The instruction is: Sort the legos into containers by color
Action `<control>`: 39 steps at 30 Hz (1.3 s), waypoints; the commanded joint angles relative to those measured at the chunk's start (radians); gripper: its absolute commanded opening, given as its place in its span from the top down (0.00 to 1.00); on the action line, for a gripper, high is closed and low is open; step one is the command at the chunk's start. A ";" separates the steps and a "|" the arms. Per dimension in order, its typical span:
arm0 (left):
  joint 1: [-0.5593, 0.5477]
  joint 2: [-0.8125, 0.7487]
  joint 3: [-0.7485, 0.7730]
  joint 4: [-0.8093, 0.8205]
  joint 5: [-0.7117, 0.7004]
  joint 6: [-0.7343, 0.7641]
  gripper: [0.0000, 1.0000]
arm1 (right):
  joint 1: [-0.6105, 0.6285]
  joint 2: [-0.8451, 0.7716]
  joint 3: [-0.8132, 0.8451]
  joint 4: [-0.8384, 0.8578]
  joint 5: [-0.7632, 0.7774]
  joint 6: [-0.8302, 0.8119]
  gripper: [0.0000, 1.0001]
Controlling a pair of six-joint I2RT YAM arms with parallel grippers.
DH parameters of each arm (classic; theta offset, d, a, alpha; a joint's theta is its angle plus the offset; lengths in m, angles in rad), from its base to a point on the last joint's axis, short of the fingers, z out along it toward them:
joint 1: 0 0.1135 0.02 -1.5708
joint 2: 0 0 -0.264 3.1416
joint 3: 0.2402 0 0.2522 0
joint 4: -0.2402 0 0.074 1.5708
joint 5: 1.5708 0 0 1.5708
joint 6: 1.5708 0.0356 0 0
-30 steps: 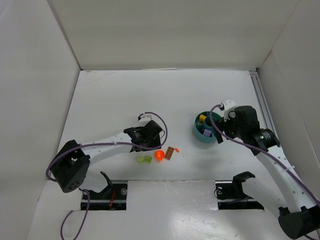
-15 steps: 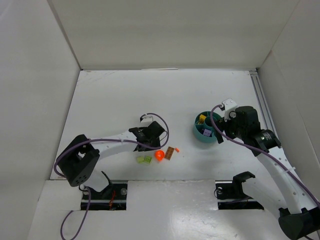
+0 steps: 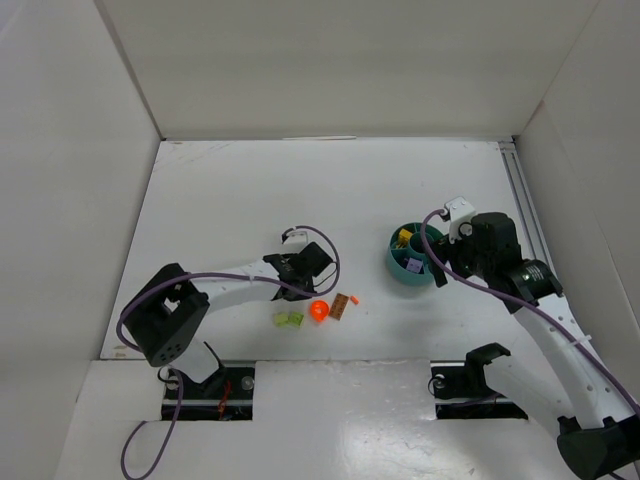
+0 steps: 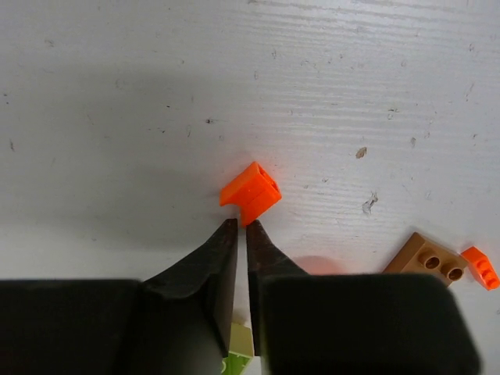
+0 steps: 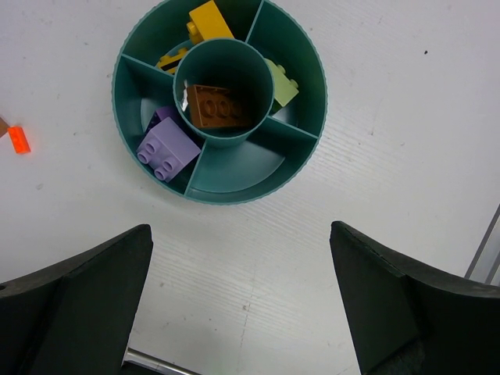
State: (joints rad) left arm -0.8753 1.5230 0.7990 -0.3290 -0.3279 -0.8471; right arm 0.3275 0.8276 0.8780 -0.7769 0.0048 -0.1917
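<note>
Left pincer (image 4: 241, 225) has pinched in from wide to almost shut, and its arm has swung in a bit; the right arm has not moved.

Close to the left wrist camera, the two black fingers (image 4: 211, 266) leave only a thin slit. A lime brick (image 4: 241, 351) on the worktop (image 4: 117, 94) peeks through it. Right at the tips sits a small orange brick (image 4: 250, 193). It lies just ahead of the pincer and is turned cornerwise, so one corner points at the tips. The tips touch that near corner. I cannot tell if they nip it or only bump it, so the grip may need another try. This arm is much the nearer one to it.

Off to the right lie a brown brick (image 4: 426, 262) and a tiny orange piece (image 4: 480, 267), beside each other.

Farther off, the right pincer (image 5: 242, 312) hangs wide open and holds nothing, above the teal bowl (image 5: 234, 168). Yellow, purple, lime and brown bricks are already inside. I think the orange one still has to go there.
</note>
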 commanded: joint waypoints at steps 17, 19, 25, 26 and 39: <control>-0.004 -0.165 0.051 -0.065 -0.023 0.031 1.00 | -0.005 -0.021 0.009 0.027 0.014 -0.002 0.00; -0.014 -0.181 0.061 -0.065 -0.023 0.040 1.00 | -0.005 -0.021 0.009 0.027 0.005 -0.002 0.00; -0.062 -0.202 0.112 -0.088 -0.033 0.052 1.00 | -0.005 -0.012 0.009 0.036 0.004 -0.002 0.00; -0.073 -0.202 0.126 -0.088 -0.033 0.052 1.00 | -0.005 -0.012 0.009 0.036 0.004 -0.002 0.00; -0.281 -0.136 0.336 -0.116 -0.108 0.129 1.00 | -0.005 -0.012 -0.001 0.036 0.004 -0.002 0.00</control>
State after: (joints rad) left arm -1.1294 1.3716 1.0801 -0.4374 -0.4023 -0.7582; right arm 0.3275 0.8234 0.8764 -0.7761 0.0082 -0.1917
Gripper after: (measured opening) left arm 0.003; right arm 0.995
